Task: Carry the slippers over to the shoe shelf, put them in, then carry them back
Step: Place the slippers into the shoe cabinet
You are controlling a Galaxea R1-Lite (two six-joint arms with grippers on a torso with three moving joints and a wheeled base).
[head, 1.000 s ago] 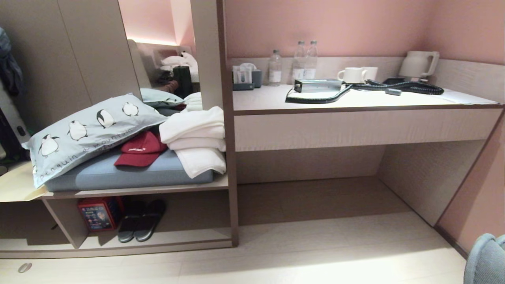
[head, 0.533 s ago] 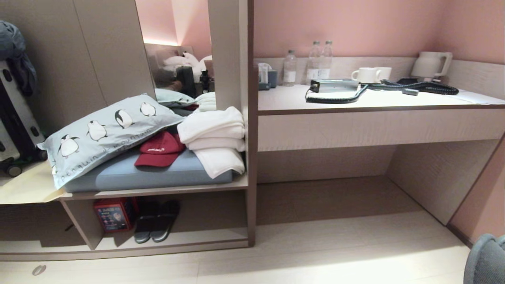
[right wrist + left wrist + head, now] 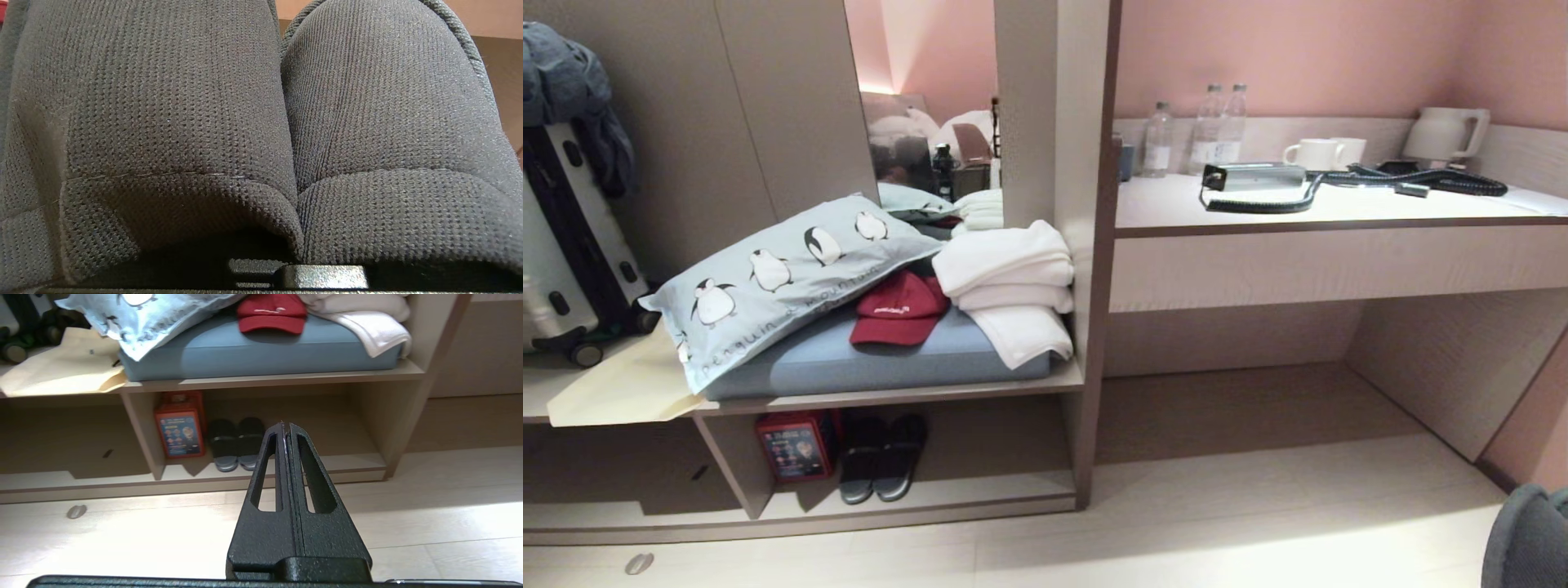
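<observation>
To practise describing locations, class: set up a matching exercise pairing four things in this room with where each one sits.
Things:
1 red cap
2 kettle
3 red box
4 suitcase

Places:
A on the desk
B in the shoe shelf
C on the blue cushion
D at the head view's far left

Pairs: 1-C, 2-A, 3-B, 4-D

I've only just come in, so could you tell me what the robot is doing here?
The right gripper is shut on a pair of dark grey knit slippers, which fill its wrist view and show at the head view's lower right corner. Ahead stands the low wood-grain shoe shelf, already holding a black pair of slides beside a red box. The left gripper is shut and empty, pointing toward it.
</observation>
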